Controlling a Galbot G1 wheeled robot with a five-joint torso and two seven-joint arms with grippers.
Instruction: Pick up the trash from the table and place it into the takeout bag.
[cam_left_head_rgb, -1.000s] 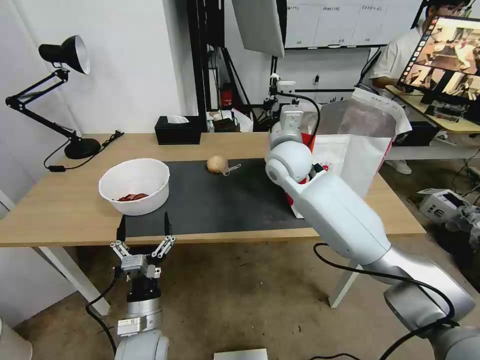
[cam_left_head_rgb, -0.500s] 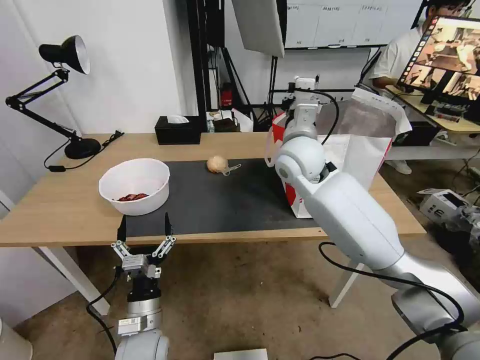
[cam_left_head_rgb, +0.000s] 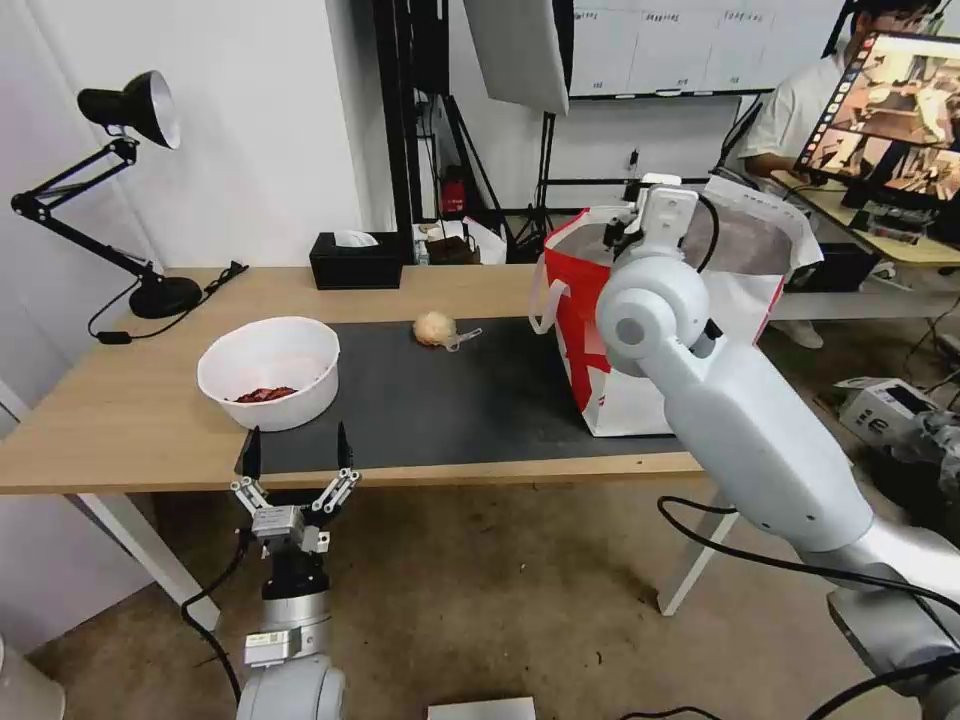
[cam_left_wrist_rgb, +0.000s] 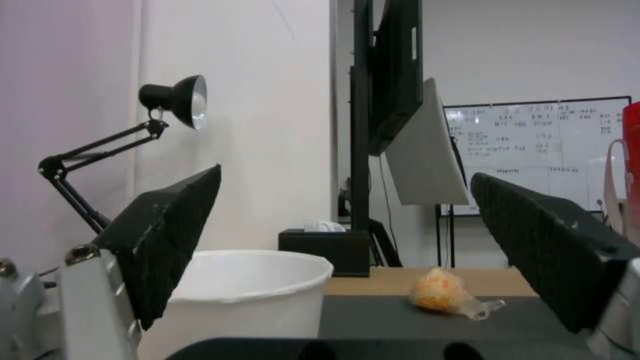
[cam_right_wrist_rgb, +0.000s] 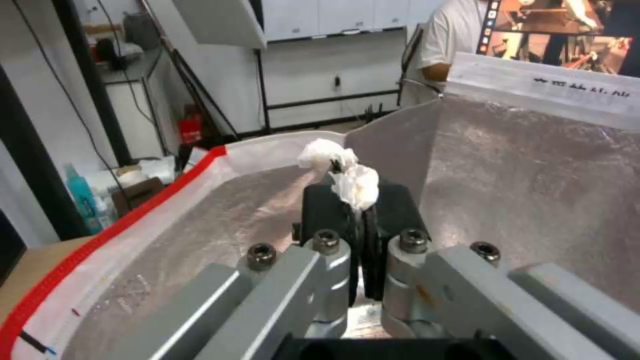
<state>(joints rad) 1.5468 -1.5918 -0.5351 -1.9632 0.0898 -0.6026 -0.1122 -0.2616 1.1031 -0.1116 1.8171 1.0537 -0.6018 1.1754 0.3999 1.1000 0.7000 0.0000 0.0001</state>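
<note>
My right gripper (cam_right_wrist_rgb: 357, 200) is shut on a crumpled white scrap (cam_right_wrist_rgb: 347, 175) and hangs over the open mouth of the takeout bag (cam_left_head_rgb: 600, 380), with the silver foil lining (cam_right_wrist_rgb: 533, 175) around it. The bag stands at the right end of the dark mat (cam_left_head_rgb: 450, 400) on the table (cam_left_head_rgb: 120, 420). A white bowl (cam_left_head_rgb: 270, 370) with reddish scraps sits at the mat's left edge. A tan lump (cam_left_head_rgb: 433, 327) in a knotted clear plastic bag lies at the mat's back. My left gripper (cam_left_head_rgb: 295, 450) stands open and raised at the table's front edge, facing the bowl (cam_left_wrist_rgb: 247, 280) and lump (cam_left_wrist_rgb: 437, 295).
A black desk lamp (cam_left_head_rgb: 130, 110) stands on the table's back left corner, its base (cam_left_head_rgb: 165, 295) and cable on the wood. A black tissue box (cam_left_head_rgb: 355, 262) sits at the back edge. A desk with a monitor (cam_left_head_rgb: 890, 110) lies beyond the bag.
My right arm has swung right and a little downward, bringing its gripper over the bag's mouth and uncovering the bag's red side. The left gripper has barely shifted.
</note>
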